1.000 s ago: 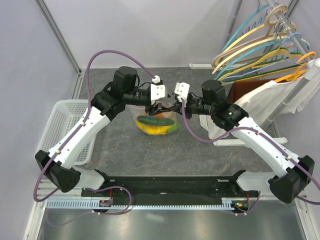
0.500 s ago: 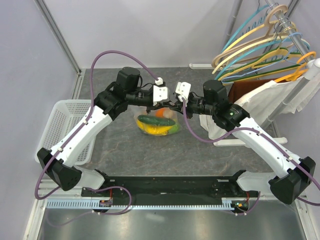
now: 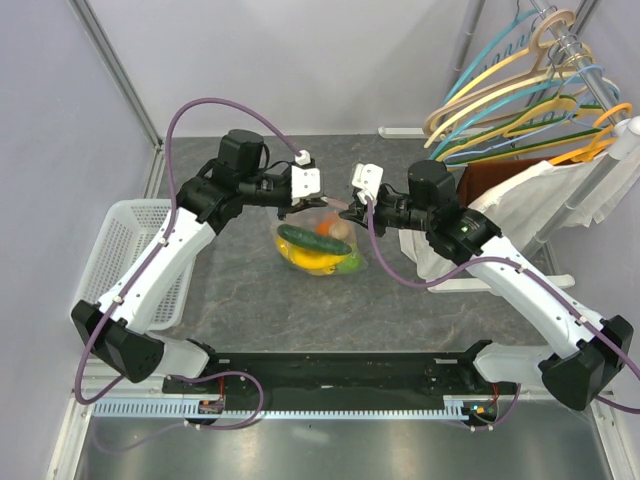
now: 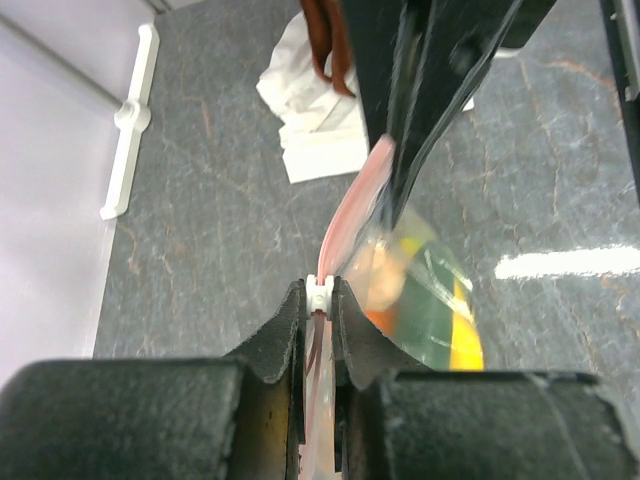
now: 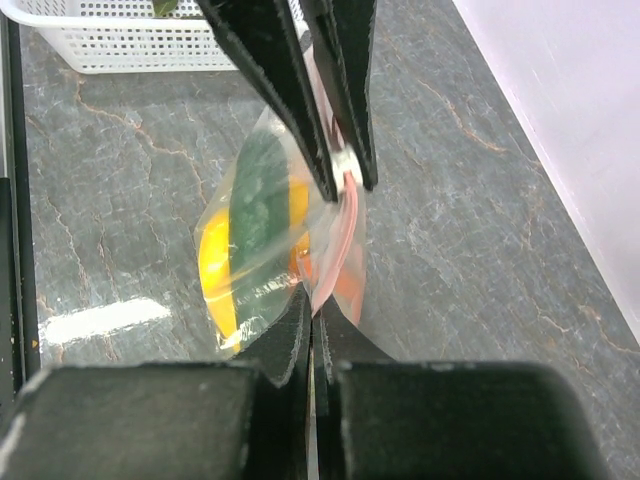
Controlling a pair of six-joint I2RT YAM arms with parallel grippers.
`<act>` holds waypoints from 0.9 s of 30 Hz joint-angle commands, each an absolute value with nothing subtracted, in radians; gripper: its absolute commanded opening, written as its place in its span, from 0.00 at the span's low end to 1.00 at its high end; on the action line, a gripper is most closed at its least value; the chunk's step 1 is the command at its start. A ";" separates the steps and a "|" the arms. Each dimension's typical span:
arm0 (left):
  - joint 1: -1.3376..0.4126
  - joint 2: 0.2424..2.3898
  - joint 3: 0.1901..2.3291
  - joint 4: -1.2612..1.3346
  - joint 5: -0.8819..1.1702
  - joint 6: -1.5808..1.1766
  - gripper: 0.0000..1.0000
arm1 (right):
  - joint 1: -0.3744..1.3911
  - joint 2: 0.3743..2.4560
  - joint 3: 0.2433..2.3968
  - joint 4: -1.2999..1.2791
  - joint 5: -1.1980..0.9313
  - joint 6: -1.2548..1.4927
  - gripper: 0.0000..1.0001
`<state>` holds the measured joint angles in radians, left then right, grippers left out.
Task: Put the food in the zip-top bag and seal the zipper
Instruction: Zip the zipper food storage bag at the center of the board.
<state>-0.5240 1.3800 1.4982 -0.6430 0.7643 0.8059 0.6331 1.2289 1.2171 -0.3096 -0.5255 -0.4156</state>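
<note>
The clear zip-top bag [image 3: 318,250] hangs between both grippers just above the table, with the food [image 3: 312,243] inside: a dark green piece, yellow and orange pieces. My left gripper [image 4: 318,292] is shut on the small white slider [image 4: 318,289] of the pink zipper [image 4: 352,205]. My right gripper [image 5: 316,306] is shut on the bag's pink top edge [image 5: 346,228] at the other end. In the top view the left gripper [image 3: 299,204] and right gripper [image 3: 348,208] face each other closely, with the zipper [image 3: 326,205] stretched between them.
A white mesh basket [image 3: 120,250] stands at the left edge of the table. Coloured hangers [image 3: 530,100] and white cloth [image 3: 540,205] hang at the right, above a white stand foot [image 3: 470,284]. Crumpled white cloth [image 4: 310,120] lies on the grey table beyond the bag.
The left gripper has closed on the zipper slider and shifted slightly left. The right gripper has kept its hold on the bag.
</note>
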 commanded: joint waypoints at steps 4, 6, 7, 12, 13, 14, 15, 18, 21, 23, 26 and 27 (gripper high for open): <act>-0.413 1.351 1.505 -0.724 0.696 0.931 0.08 | 0.637 1.161 1.213 -0.281 -0.554 -0.436 0.00; -0.376 1.347 1.505 -0.738 0.704 0.954 0.07 | 0.637 1.160 1.215 -0.282 -0.551 -0.436 0.00; -0.364 1.345 1.505 -0.744 0.704 0.962 0.07 | 0.637 1.158 1.215 -0.282 -0.551 -0.436 0.00; -0.275 1.342 1.505 -0.784 0.710 1.017 0.07 | 0.635 1.154 1.218 -0.285 -0.549 -0.437 0.00; -0.255 1.342 1.505 -0.790 0.710 1.023 0.07 | 0.634 1.154 1.218 -0.285 -0.546 -0.437 0.00; -0.244 1.344 1.506 -0.798 0.709 1.040 0.07 | 0.632 1.152 1.218 -0.285 -0.546 -0.439 0.00; -0.235 1.345 1.505 -0.801 0.709 1.048 0.07 | 0.634 1.154 1.219 -0.288 -0.545 -0.439 0.00; -0.204 1.350 1.503 -0.810 0.696 1.071 0.07 | 0.632 1.151 1.220 -0.296 -0.543 -0.443 0.00; -0.175 1.350 1.503 -0.818 0.692 1.088 0.08 | 0.629 1.150 1.220 -0.302 -0.543 -0.446 0.00; -0.158 1.350 1.505 -0.827 0.684 1.104 0.08 | 0.627 1.147 1.223 -0.308 -0.541 -0.451 0.00; -0.130 1.348 1.505 -0.842 0.681 1.124 0.08 | 0.621 1.141 1.224 -0.314 -0.540 -0.456 0.00; -0.124 1.348 1.506 -0.847 0.680 1.132 0.09 | 0.620 1.143 1.224 -0.316 -0.540 -0.456 0.00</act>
